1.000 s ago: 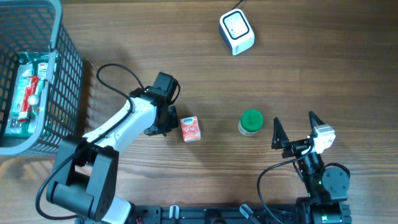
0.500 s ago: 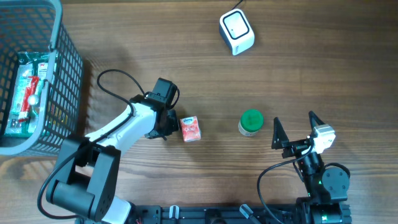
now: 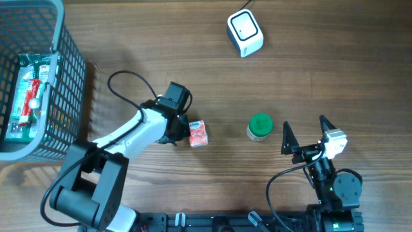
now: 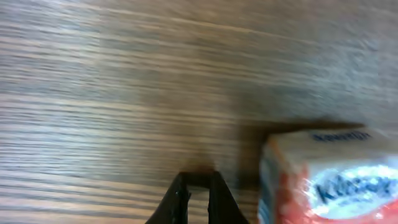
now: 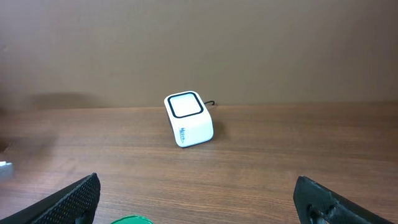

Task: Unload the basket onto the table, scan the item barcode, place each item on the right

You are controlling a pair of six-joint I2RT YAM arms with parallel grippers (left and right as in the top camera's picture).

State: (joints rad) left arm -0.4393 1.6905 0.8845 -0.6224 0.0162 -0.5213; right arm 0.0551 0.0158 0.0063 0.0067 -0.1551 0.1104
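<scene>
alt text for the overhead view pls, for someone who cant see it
From above: the shut left gripper sits beside a small red tissue pack on a wooden table, not holding it. The open right gripper hangs near a green-lidded jar; a white scanner stands at the far edge, a wire basket at the left.

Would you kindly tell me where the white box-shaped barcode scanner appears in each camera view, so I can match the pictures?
Overhead: the white box-shaped barcode scanner sits near the top edge, right of centre.
Left wrist: not in it.
Right wrist: it stands at mid-height, slightly left of centre.
Shared landmark: the green round lid, below the scanner in overhead, peeks in at the right wrist's bottom edge.
</scene>
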